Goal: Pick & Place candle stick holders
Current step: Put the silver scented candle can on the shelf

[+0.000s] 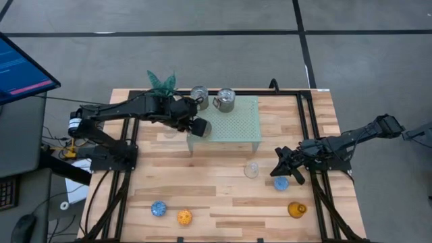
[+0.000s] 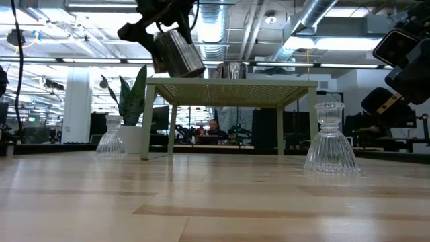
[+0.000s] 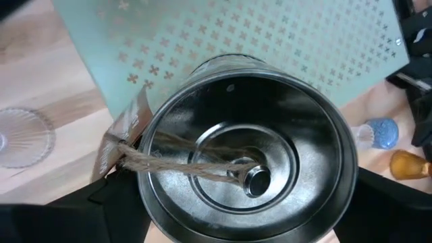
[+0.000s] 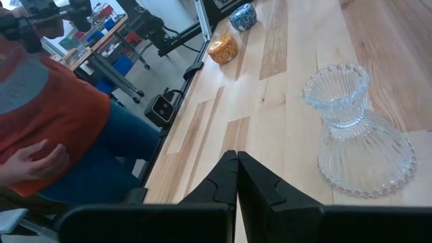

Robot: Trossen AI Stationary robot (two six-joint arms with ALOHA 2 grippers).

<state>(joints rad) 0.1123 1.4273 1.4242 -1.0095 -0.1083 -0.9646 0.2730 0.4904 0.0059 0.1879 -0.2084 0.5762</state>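
My left gripper [image 1: 199, 127] is shut on a shiny silver holder [image 2: 178, 54], held in the air over the left edge of the pale green stand [image 1: 236, 125]. Two more silver holders [image 1: 200, 94] [image 1: 225, 100] stand on the stand's far part. My right gripper [image 1: 279, 169] is shut and empty, low over the table. It lies between a clear glass holder [image 1: 251, 169] and a blue holder [image 1: 281, 182]. An amber holder [image 1: 295, 210], a second blue holder [image 1: 158, 208] and an orange holder [image 1: 183, 217] stand near the front edge. A second clear glass holder [image 2: 111, 143] stands left of the stand. My left gripper pinches the silver holder by its round outer wall [image 3: 150, 202], one finger [image 3: 108, 206] on each side. The holder is lifted clear of stand and table and tilted in the low view. Its open mouth, with twine and a tag [image 3: 121, 135], faces the wrist camera.
A green plant [image 1: 162, 82] stands at the table's far edge, left of the stand. A person in an orange top [image 4: 47, 101] is beside the table's near edge. Bare wood lies in the table's middle, in front of the stand.
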